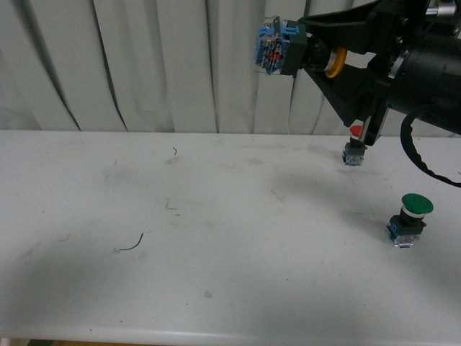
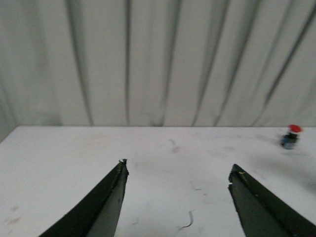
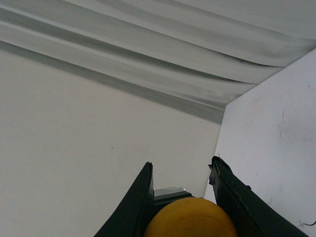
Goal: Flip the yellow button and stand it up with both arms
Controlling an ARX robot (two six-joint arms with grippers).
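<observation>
The yellow button (image 1: 276, 49) hangs high above the table's far right, lying sideways with its blue and clear contact block pointing left and its yellow cap (image 1: 335, 62) toward the arm. My right gripper (image 1: 306, 45) is shut on it around the black collar. In the right wrist view the yellow cap (image 3: 190, 218) fills the space between the right gripper's (image 3: 181, 164) fingers. My left gripper (image 2: 177, 166) is open over bare tabletop with nothing between its fingers. It does not show in the front view.
A red-capped button (image 1: 354, 144) stands at the table's far right, partly behind the right arm, and shows as the red-capped button (image 2: 291, 136) from the left wrist. A green-capped button (image 1: 409, 218) stands nearer on the right. The white table (image 1: 180, 216) ends at a pale curtain.
</observation>
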